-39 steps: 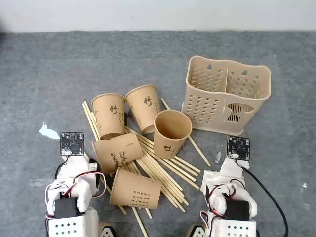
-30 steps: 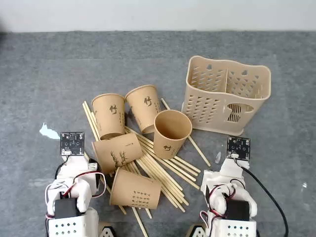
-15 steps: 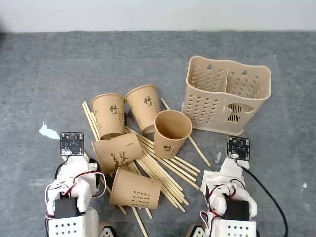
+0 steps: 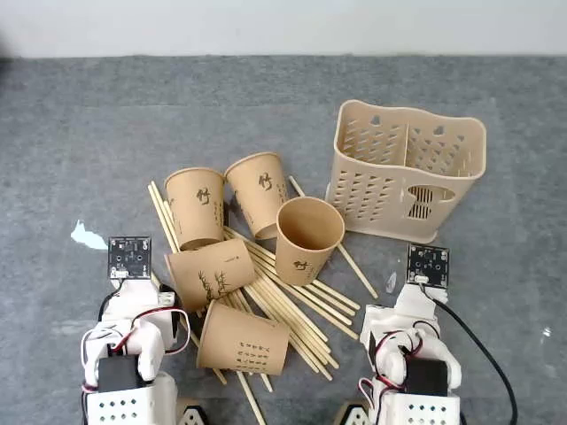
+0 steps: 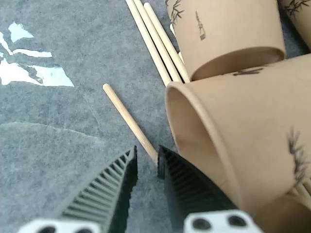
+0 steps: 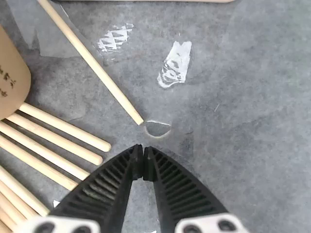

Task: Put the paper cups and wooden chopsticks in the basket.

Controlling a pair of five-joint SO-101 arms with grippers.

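Status: nothing packed | paper cups (image 4: 213, 273) sprawl across wooden chopsticks (image 4: 292, 314) on desk (image 4: 106, 133), beside basket (image 4: 376, 199) | left gripper (image 5: 146, 154) slightly parted over a stick end, right gripper (image 6: 144, 162) pressed together, both parked low | cups pin sticks, so probably go first

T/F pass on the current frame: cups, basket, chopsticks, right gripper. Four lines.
1. Five paper cups sit outside the basket. True.
2. The chopsticks are in the basket. False: they lie under and around the cups, and the basket looks empty.
3. The right gripper is shut on nothing. True.
4. Every cup lies on its side. False: one cup stands mouth up.
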